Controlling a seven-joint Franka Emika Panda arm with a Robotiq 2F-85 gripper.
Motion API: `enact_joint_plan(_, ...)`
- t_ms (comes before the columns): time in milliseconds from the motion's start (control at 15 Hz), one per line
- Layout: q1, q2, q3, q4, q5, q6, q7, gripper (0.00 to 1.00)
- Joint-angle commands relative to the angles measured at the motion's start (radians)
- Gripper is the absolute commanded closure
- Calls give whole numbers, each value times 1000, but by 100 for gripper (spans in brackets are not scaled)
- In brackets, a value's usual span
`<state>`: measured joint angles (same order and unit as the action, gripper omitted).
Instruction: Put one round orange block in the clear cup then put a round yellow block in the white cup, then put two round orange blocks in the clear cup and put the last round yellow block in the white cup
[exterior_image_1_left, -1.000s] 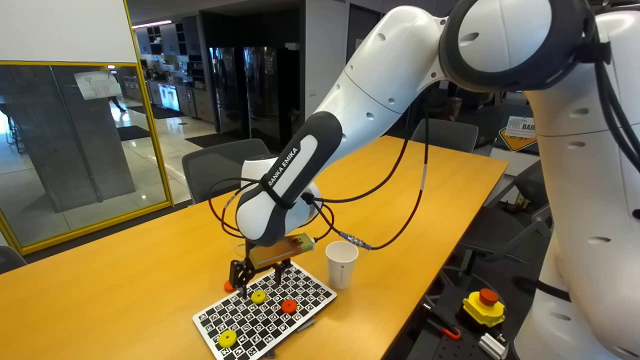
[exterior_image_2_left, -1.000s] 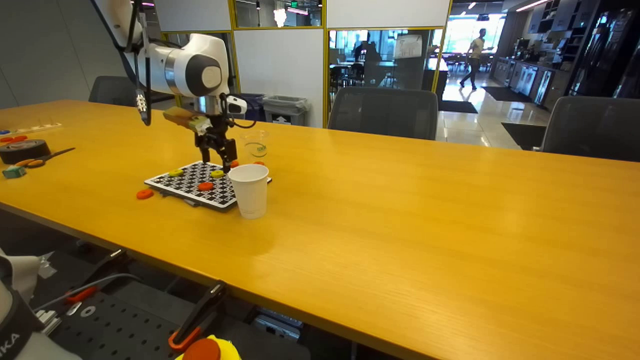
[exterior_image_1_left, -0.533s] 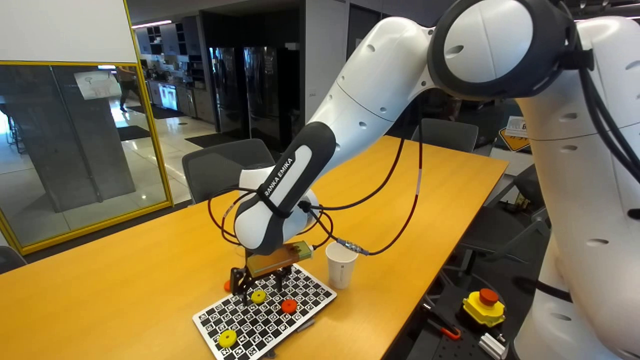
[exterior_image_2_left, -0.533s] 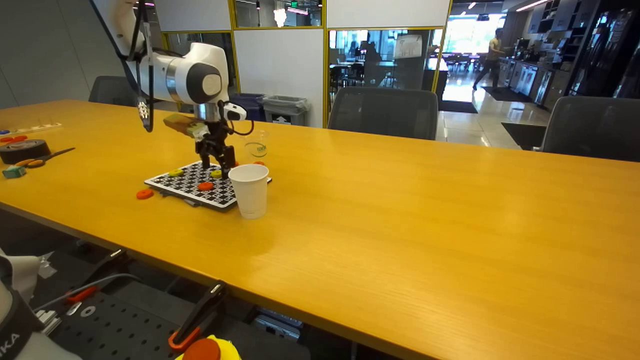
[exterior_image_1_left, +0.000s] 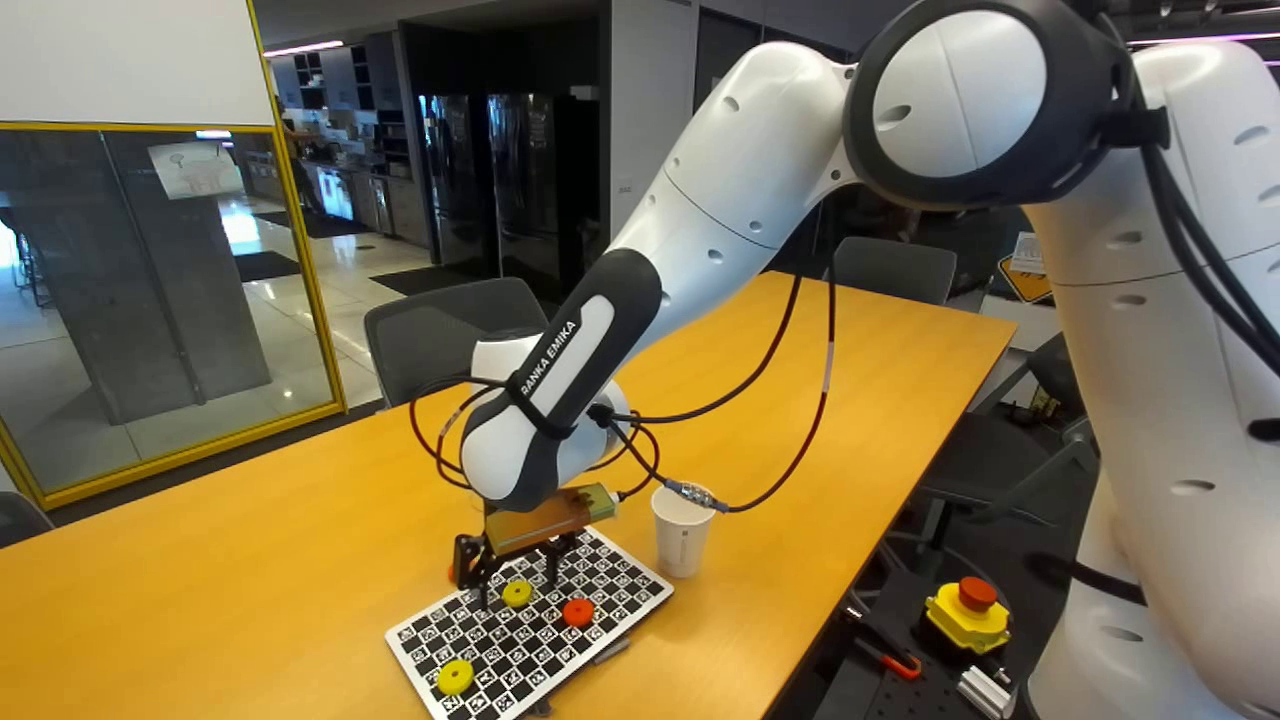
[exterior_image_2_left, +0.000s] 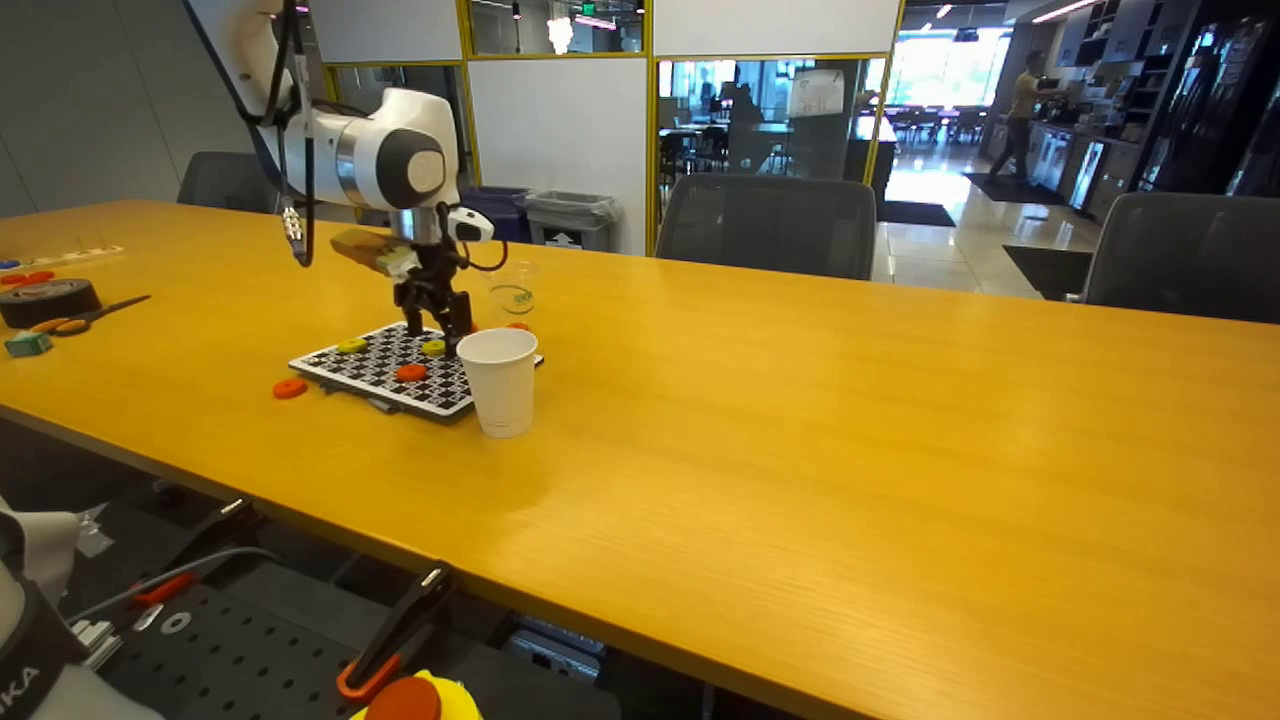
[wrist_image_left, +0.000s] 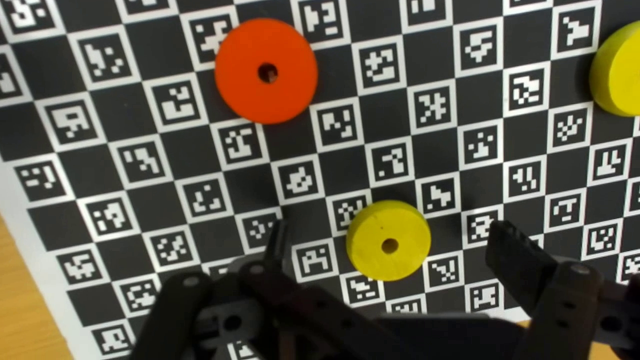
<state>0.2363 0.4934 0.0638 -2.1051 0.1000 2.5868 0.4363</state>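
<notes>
Straddling a round yellow block (wrist_image_left: 387, 227), the fingers (wrist_image_left: 520, 265) stand wide apart in the wrist view, one to each side with a gap, holding nothing; whether their tips touch the checkered board (wrist_image_left: 90, 170) beneath, I cannot tell. From that block, a round orange block (wrist_image_left: 290, 75) lies on the board toward 11 o'clock and a second round yellow block (wrist_image_left: 620, 75) toward 2 o'clock, cut by the view's edge.

Taking the board's middle as the dial's centre in an exterior view, the white cup (exterior_image_2_left: 503, 392) stands upright on the table (exterior_image_2_left: 800, 450) between 3 and 4 o'clock, covering part of the board from this camera; its inner floor is hidden. Another round orange block (exterior_image_2_left: 290, 388) lies on the table near 9 o'clock, just beside the board. Also at 9 o'clock, well apart, are a green piece (exterior_image_2_left: 28, 344), scissors (exterior_image_2_left: 72, 327) and a roll of black tape (exterior_image_2_left: 45, 303). Farther back, around 2 o'clock, a round orange block (exterior_image_2_left: 518, 326) sits on the table, and one more round orange block (exterior_image_2_left: 474, 328) shows only as a sliver behind the fingers. Beyond these, again toward 2 o'clock, the clear cup (exterior_image_2_left: 512, 297) stands on the table, faint in outline.
</notes>
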Motion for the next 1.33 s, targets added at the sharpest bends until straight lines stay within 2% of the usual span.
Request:
enact_joint_plan(0, 26, 14, -25, 31, -16, -3, 33, 18)
enact_joint_plan(533, 35, 2, -46, 24, -21, -9, 56, 79)
enact_joint_plan(600, 34, -13, -46, 15, -19, -11, 60, 76)
enact_joint_plan(800, 28, -48, -46, -10, -11, -21, 72, 76)
enact_joint_plan(1267, 8, -269, -85, -141, -28, -65, 140, 76)
